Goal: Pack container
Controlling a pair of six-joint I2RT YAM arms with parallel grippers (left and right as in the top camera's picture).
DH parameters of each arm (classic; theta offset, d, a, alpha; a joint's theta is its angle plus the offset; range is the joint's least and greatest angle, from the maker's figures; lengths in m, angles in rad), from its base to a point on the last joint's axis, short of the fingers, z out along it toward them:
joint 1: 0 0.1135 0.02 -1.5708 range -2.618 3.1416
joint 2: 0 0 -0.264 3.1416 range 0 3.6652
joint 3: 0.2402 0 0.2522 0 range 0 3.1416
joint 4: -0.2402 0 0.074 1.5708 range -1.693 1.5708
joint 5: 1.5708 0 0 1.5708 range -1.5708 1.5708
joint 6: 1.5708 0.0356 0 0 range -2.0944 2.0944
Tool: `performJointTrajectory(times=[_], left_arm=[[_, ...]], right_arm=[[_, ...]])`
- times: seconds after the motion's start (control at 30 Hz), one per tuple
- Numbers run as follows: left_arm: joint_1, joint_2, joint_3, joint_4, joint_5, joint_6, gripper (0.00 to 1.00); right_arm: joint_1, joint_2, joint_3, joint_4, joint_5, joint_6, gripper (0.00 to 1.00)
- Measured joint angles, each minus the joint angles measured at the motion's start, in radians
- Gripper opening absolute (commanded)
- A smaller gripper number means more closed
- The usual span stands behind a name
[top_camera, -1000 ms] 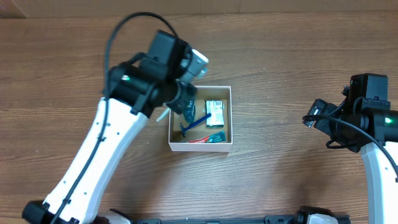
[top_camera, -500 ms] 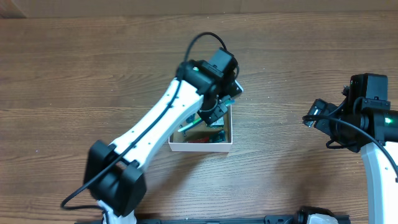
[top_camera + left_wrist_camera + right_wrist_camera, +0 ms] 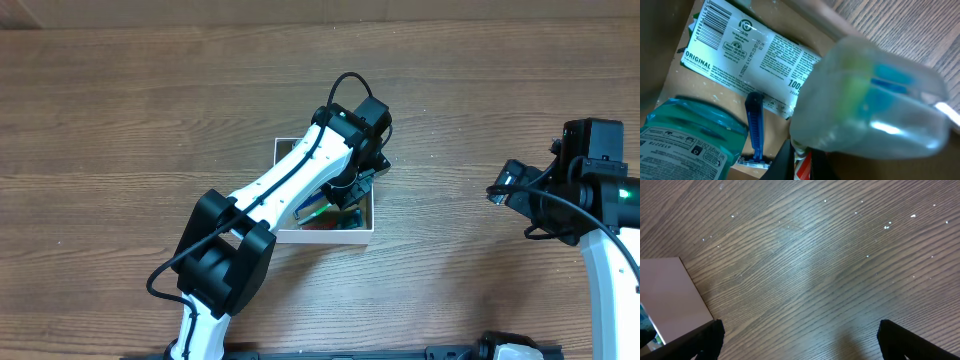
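The container (image 3: 325, 238) is a white-walled square box at mid-table. My left arm reaches across it, and my left gripper (image 3: 352, 188) is down inside its right half. In the left wrist view, the jaws (image 3: 807, 160) are shut on a clear plastic toothbrush case (image 3: 870, 100) with green and blue inside, held just above the brown floor (image 3: 775, 125). In the box lie a white printed packet (image 3: 745, 55), a blue razor (image 3: 755, 130), a teal bottle (image 3: 685, 135) and a red-white tube (image 3: 320, 224). My right gripper (image 3: 497, 190) is open and empty over bare wood (image 3: 800, 340).
The container's white outer wall (image 3: 670, 295) shows at the left edge of the right wrist view. My left arm covers most of the box from above. Wood tabletop surrounds the box on all sides.
My left arm has swung from the box's left side across it and lowered the gripper with the clear case into the right half. The right arm has not moved.
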Motion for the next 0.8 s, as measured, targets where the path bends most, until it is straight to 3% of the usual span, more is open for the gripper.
performJointTrajectory(times=[0.5,0.57,0.63,0.8], left_arm=[[0.0,0.0,0.0,-0.085,-0.013,0.0,0.06],[0.0,0.0,0.0,-0.087,-0.026,0.0,0.29],[0.0,0.0,0.0,-0.088,-0.038,0.0,0.45],[0.0,0.0,0.0,-0.088,-0.053,-0.001,0.56]], right_arm=[[0.0,0.0,0.0,-0.002,0.0,0.0,1.0],[0.0,0.0,0.0,-0.002,0.0,0.0,1.0],[0.0,0.0,0.0,-0.003,0.0,0.0,1.0],[0.0,0.0,0.0,-0.003,0.0,0.0,1.0]])
